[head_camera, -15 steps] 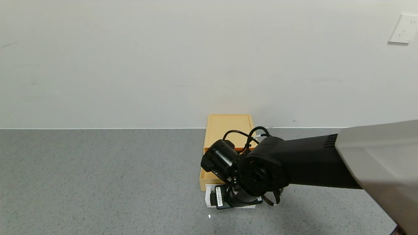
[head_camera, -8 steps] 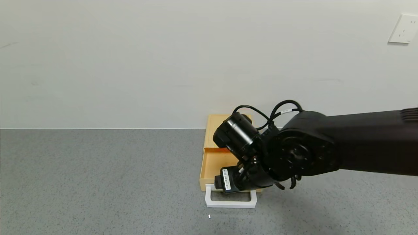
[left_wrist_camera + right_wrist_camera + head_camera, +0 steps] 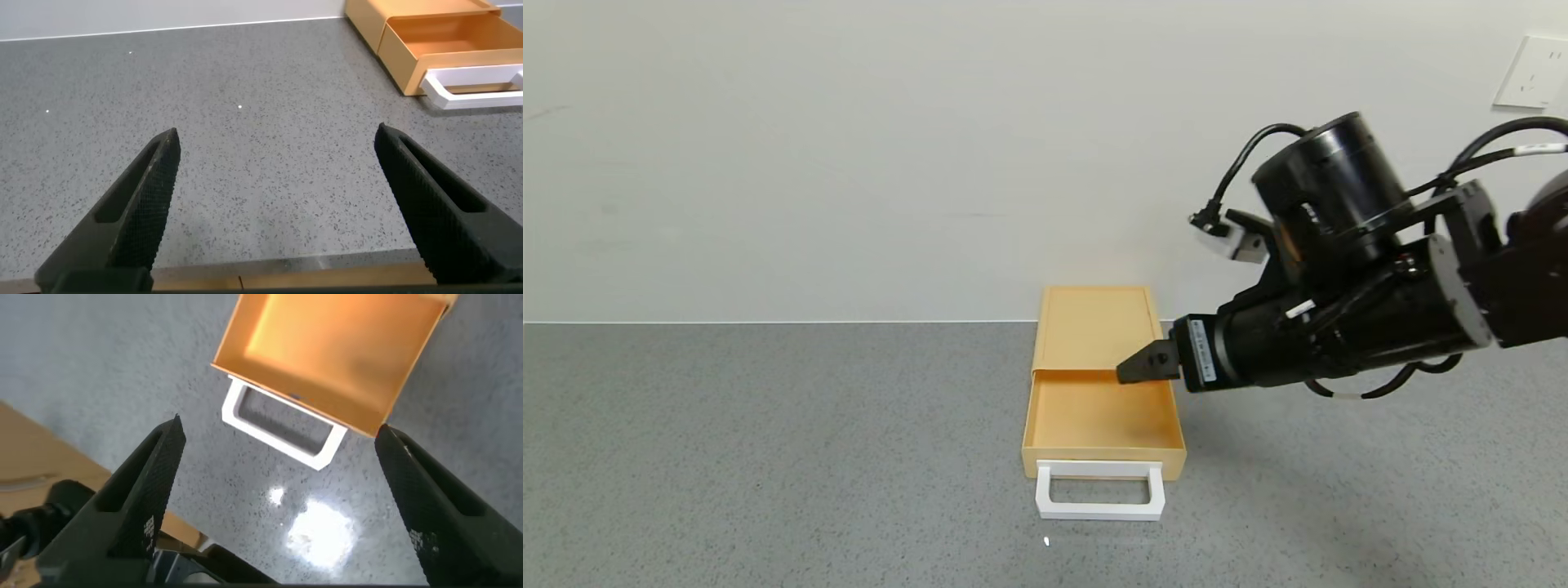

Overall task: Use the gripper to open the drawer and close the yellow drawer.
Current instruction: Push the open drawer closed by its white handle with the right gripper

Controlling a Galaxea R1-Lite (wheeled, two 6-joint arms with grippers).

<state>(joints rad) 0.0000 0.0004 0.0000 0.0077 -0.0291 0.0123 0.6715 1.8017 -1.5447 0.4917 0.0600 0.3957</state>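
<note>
**Now the drawer stands open, and the right gripper's withdrawal comes next**

Nearest the robot, the left gripper [image 3: 274,204] hangs idle over bare grey table [image 3: 768,457], its fingers spread wide with nothing between them; it does not appear in the head view, and from its wrist view the drawer sits well apart, off toward the far corner.

Farther out on the table lies the drawer [image 3: 1101,408], a flat tan-yellow box with its back against the wall. Its tray is pulled out toward the robot and its floor looks bare. The white handle [image 3: 1099,490] sticks out from the front, lying flat just above the table.

Above and to the right of the drawer, the right gripper [image 3: 1143,365] is raised clear, pointing left across the tray's rear right corner in the head view. Nothing is in its grasp: the right wrist view shows its fingers [image 3: 143,498] parted wide, looking down on the open tray and the handle between them, with clear air all round.

By my judgement the opening half is done and the right arm is drawing back from the open drawer. The next move takes the right gripper away to the right, leaving the drawer open. The box looks light, so an off-centre push could skew or slide it rather than seat the tray.
</note>
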